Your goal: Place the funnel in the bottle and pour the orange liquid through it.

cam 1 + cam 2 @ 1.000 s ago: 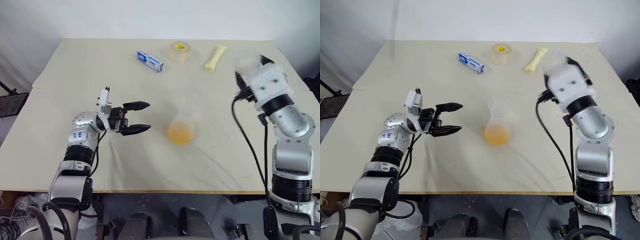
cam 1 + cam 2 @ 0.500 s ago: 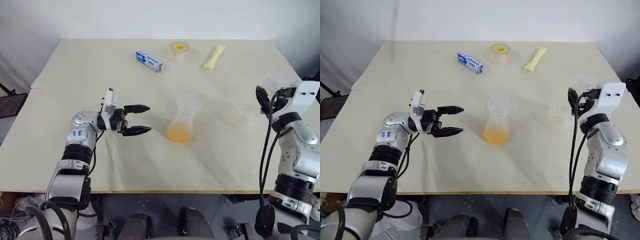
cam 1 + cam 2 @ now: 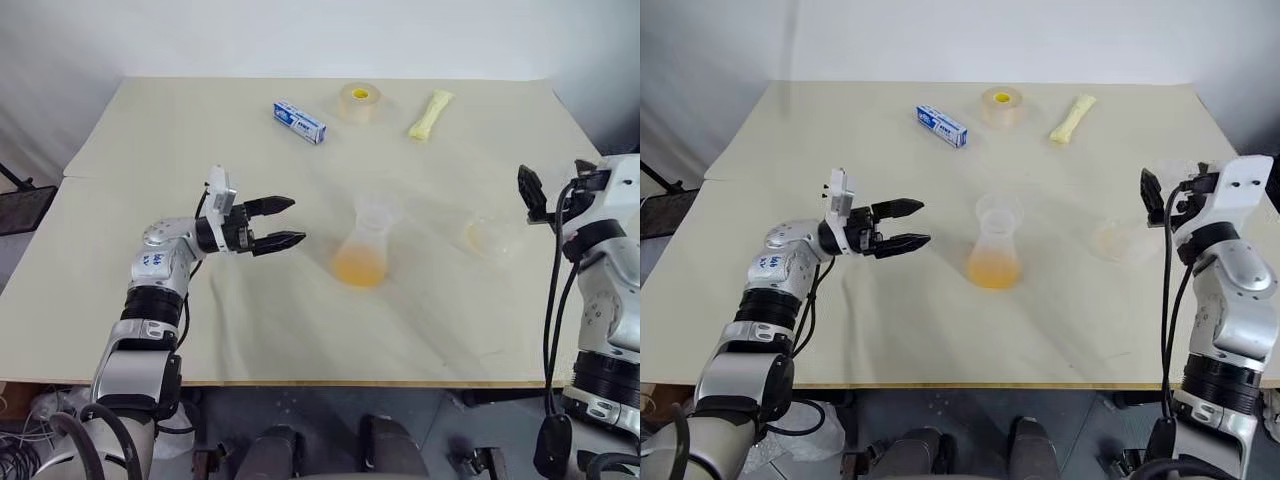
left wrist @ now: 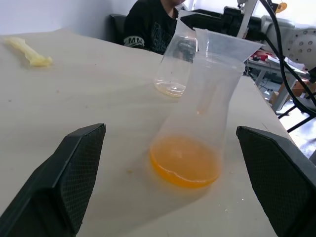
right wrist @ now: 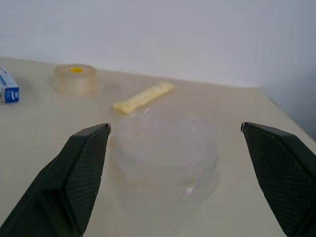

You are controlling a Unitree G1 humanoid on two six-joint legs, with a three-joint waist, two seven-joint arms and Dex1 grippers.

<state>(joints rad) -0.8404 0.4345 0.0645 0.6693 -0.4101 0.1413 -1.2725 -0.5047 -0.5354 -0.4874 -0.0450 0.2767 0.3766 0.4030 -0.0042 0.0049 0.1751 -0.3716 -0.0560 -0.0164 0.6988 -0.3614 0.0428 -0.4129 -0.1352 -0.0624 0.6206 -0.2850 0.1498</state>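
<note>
The clear bottle stands upright mid-table with the orange liquid pooled in its base. The funnel sits in the bottle's neck. To the left of the bottle my left gripper points at it with its jaws open and nothing between them, a short gap away. Near the table's right edge my right gripper is open and empty. The clear cup stands on the table just left of it, untouched, with a faint orange trace at its bottom.
A blue-and-white box, a tape roll and a pale yellow packet lie along the far side of the table. A person in a dark top sits beyond the table's right side.
My right arm swung right and down from the back of the table. The cup it held aloft now stands on the table and its jaws have opened. The left gripper rolled slightly.
</note>
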